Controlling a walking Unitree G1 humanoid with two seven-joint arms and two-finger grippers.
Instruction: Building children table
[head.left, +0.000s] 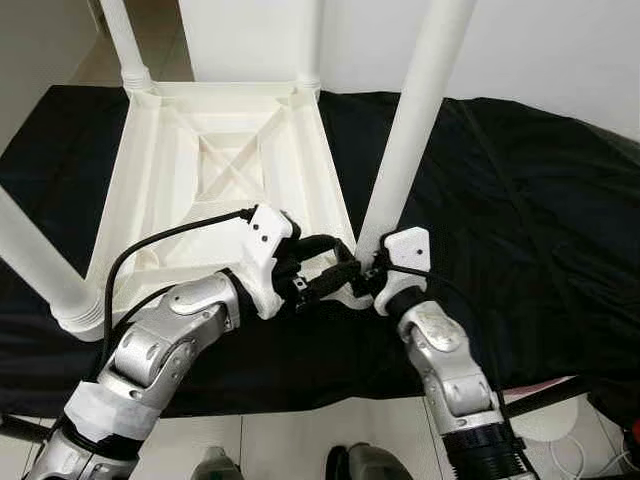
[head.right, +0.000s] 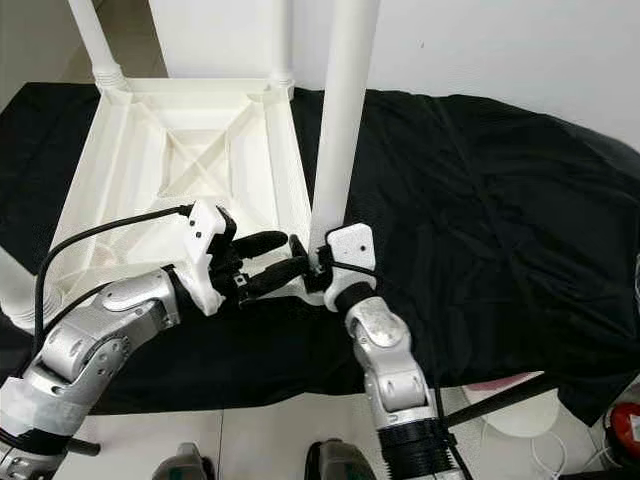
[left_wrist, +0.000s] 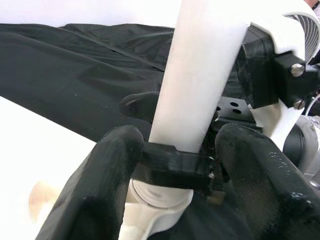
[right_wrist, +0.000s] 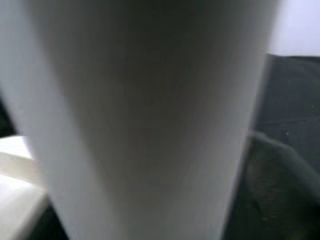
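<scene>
Leg fitting at near corner socket.
Right end effector (head.left: 372, 272) clamps the white leg (head.left: 415, 115) low; left end effector (head.left: 335, 272), fingers parted, braces beside it. Upturned tabletop (head.left: 225, 165) lies on black cloth (head.left: 520, 200). Advise keeping leg vertical while seating.

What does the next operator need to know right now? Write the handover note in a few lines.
Right gripper: shut on the white leg, low, near its base.
Left gripper: fingers either side of the same leg's base; grip cannot be told.
Tabletop lies upside down on the black cloth.
Done: three other legs stand at their corners.
Left: seat the fourth leg, which stands upright at the near right corner, then release.
</scene>
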